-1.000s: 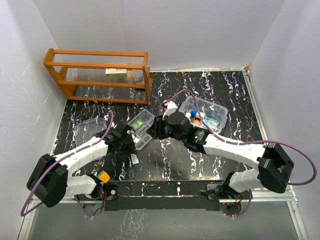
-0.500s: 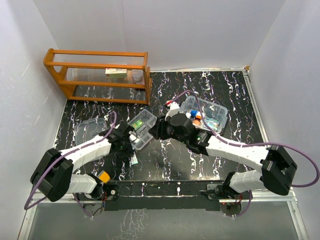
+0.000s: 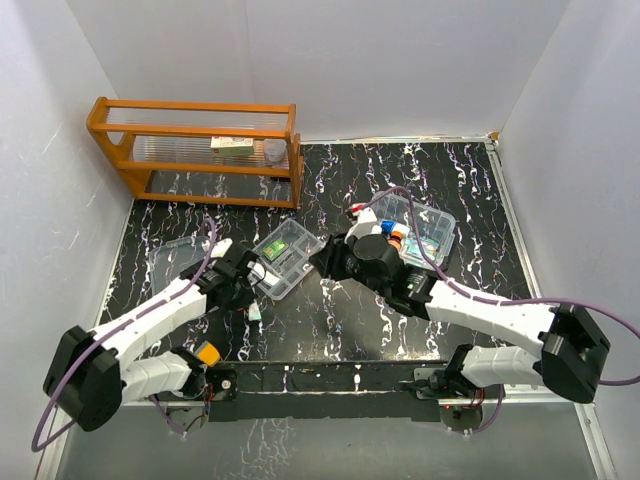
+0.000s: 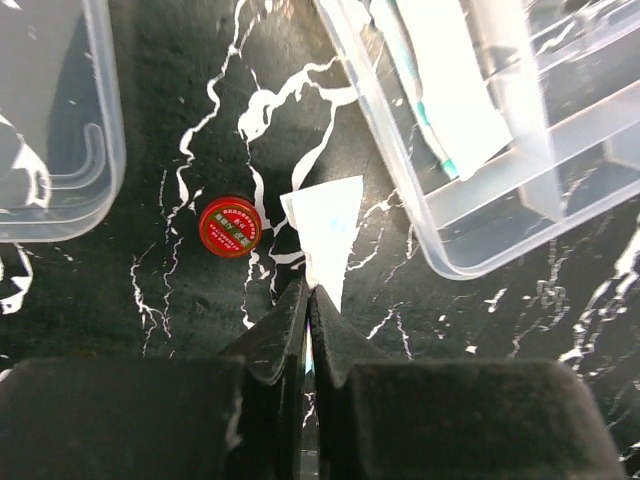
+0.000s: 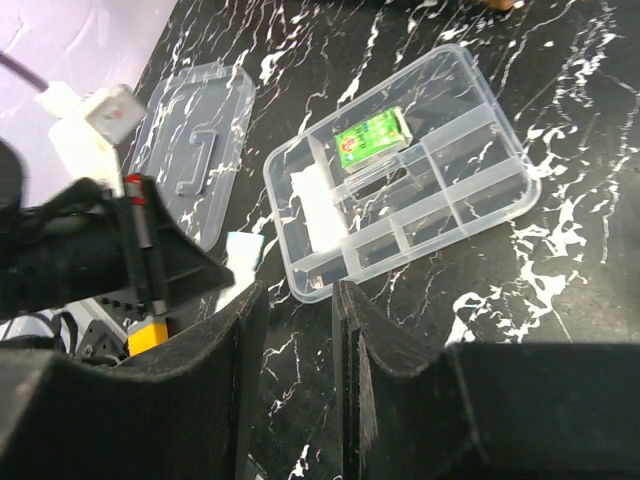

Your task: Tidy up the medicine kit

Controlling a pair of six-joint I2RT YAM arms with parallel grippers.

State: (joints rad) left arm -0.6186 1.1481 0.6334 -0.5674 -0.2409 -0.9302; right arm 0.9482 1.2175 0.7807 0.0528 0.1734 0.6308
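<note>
Right, my left arm lies low over the near left part of the worktop [image 3: 470, 190], forearm running from the near left corner toward the middle, wrist tipped down. My left pincer [image 4: 308, 290] is clenched on the near edge of a white sachet [image 4: 325, 225], which lies against the black marble. A small red cap [image 4: 230, 226] sits just beside the sachet, on the side of the flat clear lid [image 3: 172, 255]. The lid lies near the left edge with its handle showing. On the sachet's other side, near but apart, is a corner of the divided tray insert [image 3: 283, 268]. It rests at the middle of the worktop with a green packet [image 5: 370, 138] in one compartment.

My right arm folds out to the near right corner and comes back leftward, wrist over the middle. My right pincer [image 5: 298, 292] hangs released by the tray's corner, jaws apart, nothing between them. The clear box [image 3: 440, 215] sits right of the middle, small coloured items inside. The orange rack [image 3: 195, 150] stands in the far left corner.

Bare marble shows along the far edge right of the rack, down the right edge past the box, and between the tray and the near edge.
</note>
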